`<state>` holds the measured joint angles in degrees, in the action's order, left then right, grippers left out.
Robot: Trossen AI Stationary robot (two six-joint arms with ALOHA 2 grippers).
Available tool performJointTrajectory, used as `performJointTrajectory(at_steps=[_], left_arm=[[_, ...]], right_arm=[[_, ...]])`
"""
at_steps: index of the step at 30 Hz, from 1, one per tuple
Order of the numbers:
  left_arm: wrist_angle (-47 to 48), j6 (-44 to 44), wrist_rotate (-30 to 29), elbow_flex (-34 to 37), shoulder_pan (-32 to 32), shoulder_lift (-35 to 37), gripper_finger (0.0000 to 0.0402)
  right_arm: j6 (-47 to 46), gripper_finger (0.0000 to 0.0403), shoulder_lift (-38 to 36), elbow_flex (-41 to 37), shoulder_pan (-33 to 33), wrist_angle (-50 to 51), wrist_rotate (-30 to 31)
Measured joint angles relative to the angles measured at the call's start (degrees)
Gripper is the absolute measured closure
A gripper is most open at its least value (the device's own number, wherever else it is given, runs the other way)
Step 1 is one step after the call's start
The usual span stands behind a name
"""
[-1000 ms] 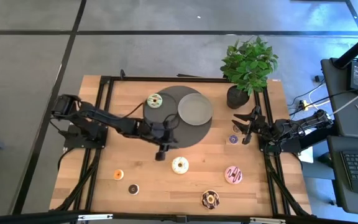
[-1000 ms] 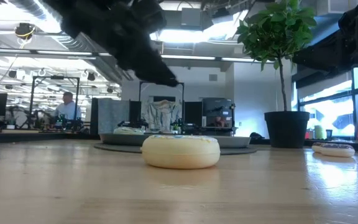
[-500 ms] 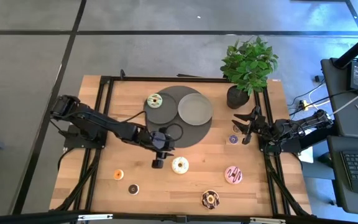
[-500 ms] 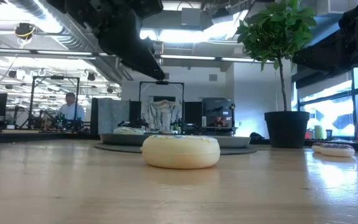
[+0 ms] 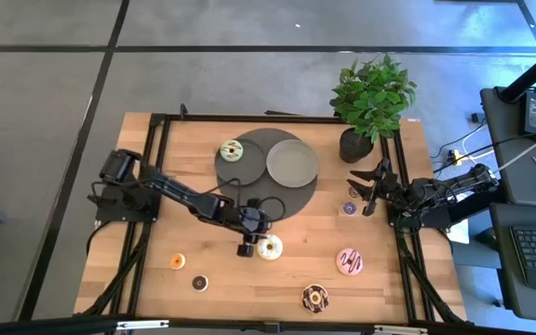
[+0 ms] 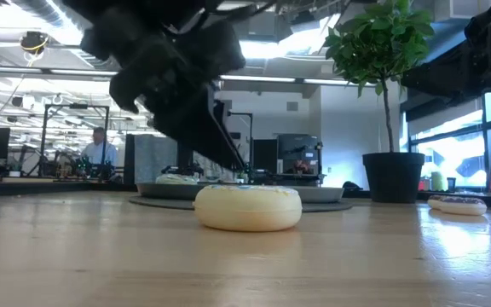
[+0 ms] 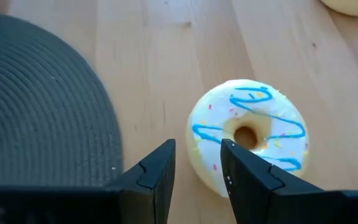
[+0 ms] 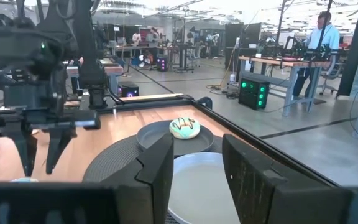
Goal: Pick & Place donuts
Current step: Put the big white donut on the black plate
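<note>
The left hand [image 5: 247,247] hangs low over the wooden bench [image 5: 147,247], just beside the cream donut [image 5: 270,247] with blue icing squiggles. In the left wrist view its two fingers [image 7: 157,174] stand slightly apart with nothing between them, one tip over the near edge of that donut [image 7: 248,134], the other over bare wood. That offset suggests the hand is lining up to straddle the ring's side, not yet gripping it.

The likely goal is the round dark mat [image 5: 259,181] close behind, which carries two grey plates: one [image 5: 292,162] bare, the other [image 8: 148,138] already holding a white-green donut [image 5: 232,150]. The short distance makes this donut a sensible next pick.

The other donuts lie loose on the bench: a pink one [image 5: 349,261], a chocolate sprinkled one [image 5: 315,298], a small orange one [image 5: 178,261], a small dark brown one [image 5: 199,282], and a small purple one [image 5: 350,207].

The right hand [image 5: 368,189] waits at the bench's right edge, near the potted plant [image 5: 370,93], its fingers spread and empty.
</note>
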<state>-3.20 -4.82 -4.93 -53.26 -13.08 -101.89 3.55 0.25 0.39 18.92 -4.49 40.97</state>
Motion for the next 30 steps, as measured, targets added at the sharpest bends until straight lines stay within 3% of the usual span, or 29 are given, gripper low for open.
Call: performJointTrajectory(at_steps=[30], left_arm=[[-4.74,-7.49,2.08,0.00,-0.05,-3.56,0.0279]], right_arm=[[0.11,0.0264,0.00,0.01,0.02,0.00,0.00]])
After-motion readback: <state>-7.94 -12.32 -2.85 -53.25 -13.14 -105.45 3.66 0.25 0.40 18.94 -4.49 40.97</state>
